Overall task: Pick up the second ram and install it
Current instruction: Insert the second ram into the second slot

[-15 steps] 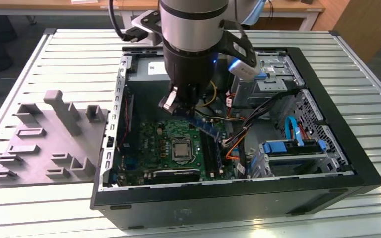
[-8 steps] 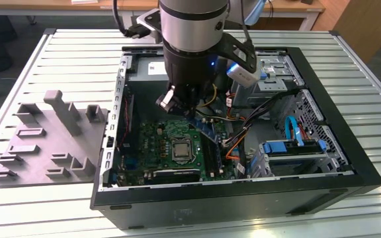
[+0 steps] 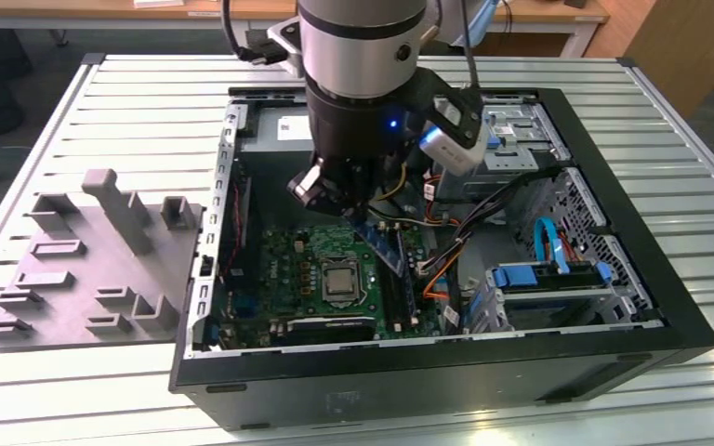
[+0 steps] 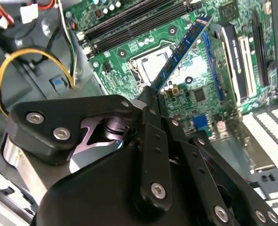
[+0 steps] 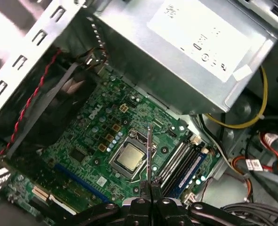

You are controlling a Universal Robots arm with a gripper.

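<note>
Nearest the lens in the second wrist view: black gripper (image 4: pixel 151 94) linkage, bolts and all. Pinched tight on one short end of the second ram (image 4: pixel 183 47), no gap at the tips. Same grip in the first wrist view, with the second ram (image 5: pixel 149 150) edge-on there.

Held in the air, not seated. Hanging tilted over the green motherboard (image 4: pixel 214 89), free end pointing down toward it, beside the CPU socket (image 5: pixel 129 157) and near the black memory slots (image 5: pixel 176 162). Clear of both as far as can be told. All inside the open PC case (image 3: pixel 456 376) in the exterior view.

Blue strip (image 5: pixel 191 170) along the outermost slot. Likely a stick already seated, can't confirm.

Handling, as a judgement:
- Light, stiff, thin. No sag from an end grip.
- Fragile though, with bare chips on the faces and a contact edge along one long side.
- Best taken by the short ends or the plain long edge, faces pinched lightly, never the contacts.
- Smooth enough to pivot in the pads with a one-end hold, so tilt worth watching.
- Cracks rather than bends if forced skew.

Grey foam fixture (image 3: pixel 85 269) on the exterior view's left, outside the case, on the slatted table (image 3: pixel 692 139).
</note>
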